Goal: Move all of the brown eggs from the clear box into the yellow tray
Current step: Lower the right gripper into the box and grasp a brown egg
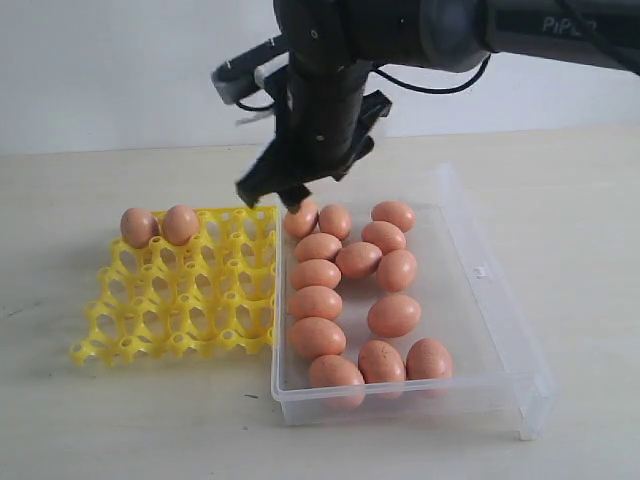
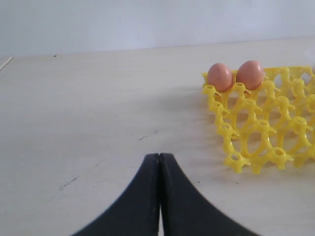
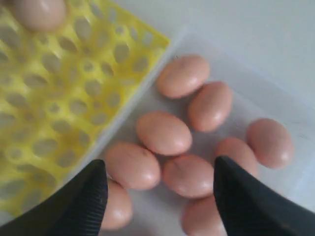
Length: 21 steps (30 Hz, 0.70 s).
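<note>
The tray (image 1: 175, 300) lay on the surface (image 1: 120, 430), with the box (image 1: 485, 300) just beside it on the right, their long edges running together. Two eggs (image 1: 139, 227) sat side by side in the cups at the tray's far left corner, and the other cups in view held nothing. In the left wrist view the same pair (image 2: 219, 76) showed at the tray's corner.

The rest of the eggs, about fourteen, lay loose on the floor of the box. Most were bunched toward its left wall and middle, many touching one another, and three rested along the near wall. The right part of the box floor was bare.

The right gripper (image 1: 272, 192) hung over the far left corner of the box, close to the edge it shares with the tray. Its tip partly hid the egg in that corner. The right wrist view showed this gripper (image 3: 158, 169) with its jaws spread wide and nothing held between them. Eggs on the box floor showed through the gap, with the tray off to one side.

The left gripper (image 2: 159, 157) was over bare surface, well apart from the tray. Its jaws were pressed together and empty. It did not show in the exterior view.
</note>
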Motion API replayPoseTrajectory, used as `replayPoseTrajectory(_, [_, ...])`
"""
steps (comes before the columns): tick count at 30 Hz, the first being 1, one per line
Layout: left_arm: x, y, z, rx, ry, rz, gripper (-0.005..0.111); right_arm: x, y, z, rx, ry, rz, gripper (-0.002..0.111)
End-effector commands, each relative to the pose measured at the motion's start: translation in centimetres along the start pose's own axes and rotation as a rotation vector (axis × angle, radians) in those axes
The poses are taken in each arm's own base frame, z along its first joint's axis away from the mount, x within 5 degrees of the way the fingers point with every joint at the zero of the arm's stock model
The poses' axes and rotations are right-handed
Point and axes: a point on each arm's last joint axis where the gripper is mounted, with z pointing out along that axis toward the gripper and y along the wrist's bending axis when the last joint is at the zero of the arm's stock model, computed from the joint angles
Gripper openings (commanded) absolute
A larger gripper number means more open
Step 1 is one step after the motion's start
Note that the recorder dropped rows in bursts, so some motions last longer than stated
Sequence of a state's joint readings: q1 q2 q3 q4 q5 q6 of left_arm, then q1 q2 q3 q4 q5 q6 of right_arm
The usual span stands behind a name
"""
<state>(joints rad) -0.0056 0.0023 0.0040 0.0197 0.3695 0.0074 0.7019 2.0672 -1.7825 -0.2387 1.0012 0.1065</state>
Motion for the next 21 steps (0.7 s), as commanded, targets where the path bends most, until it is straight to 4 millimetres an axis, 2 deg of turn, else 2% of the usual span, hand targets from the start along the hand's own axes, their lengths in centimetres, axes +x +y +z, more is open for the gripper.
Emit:
replayPoseTrajectory(1, [-0.2, 0.0, -0.1, 0.006, -0.015, -0.002, 0.000, 1.9, -1.4, 1.9, 0.046, 0.150, -0.663, 0.059])
replayPoseTrajectory(2, [-0.2, 0.0, -0.1, 0.006, -0.015, -0.002, 0.000, 2.4, -1.2, 2.5, 0.015, 0.156, -0.797, 0.059])
replayPoseTrajectory(4, [-0.2, 0.0, -0.1, 0.006, -0.015, -0.002, 0.000, 3.2, -1.0, 3.7, -0.014, 0.162, -0.884, 0.059])
replayPoseTrajectory(8, [-0.2, 0.0, -0.1, 0.006, -0.015, -0.002, 0.000, 3.8, -0.9, 5.9, -0.025, 0.169, -0.916, 0.059])
replayPoseTrajectory(16, [-0.2, 0.0, -0.1, 0.006, -0.015, -0.002, 0.000, 3.7, -0.7, 8.8, -0.026, 0.123, -0.936, 0.065])
replayPoseTrajectory(21, [-0.2, 0.0, -0.1, 0.006, -0.015, -0.002, 0.000, 4.5, -1.1, 11.1, -0.040, 0.176, -0.969, 0.063])
